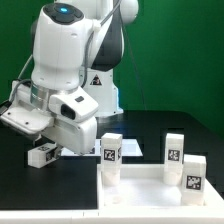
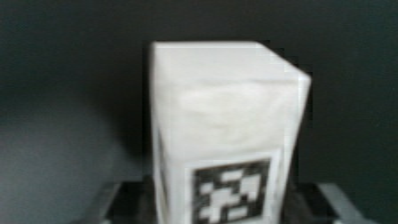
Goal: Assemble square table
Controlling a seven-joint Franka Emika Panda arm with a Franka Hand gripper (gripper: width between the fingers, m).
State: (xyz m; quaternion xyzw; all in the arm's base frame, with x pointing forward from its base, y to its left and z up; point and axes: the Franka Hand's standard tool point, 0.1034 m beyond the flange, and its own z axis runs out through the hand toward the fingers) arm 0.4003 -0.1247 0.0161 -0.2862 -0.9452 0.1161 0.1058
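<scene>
Currently gripper [image 1: 40,147] releases one leg [image 2: 221,130] between its fingers; tabletop [image 1: 160,190] sits at its 4 o'clock.

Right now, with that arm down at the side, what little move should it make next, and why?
Probably a short lift straight up. The gripper sits low over the black table, and its fingers appear to release a tagged leg. Three other legs already stand on the square tabletop, while this one lies on the black table.
</scene>
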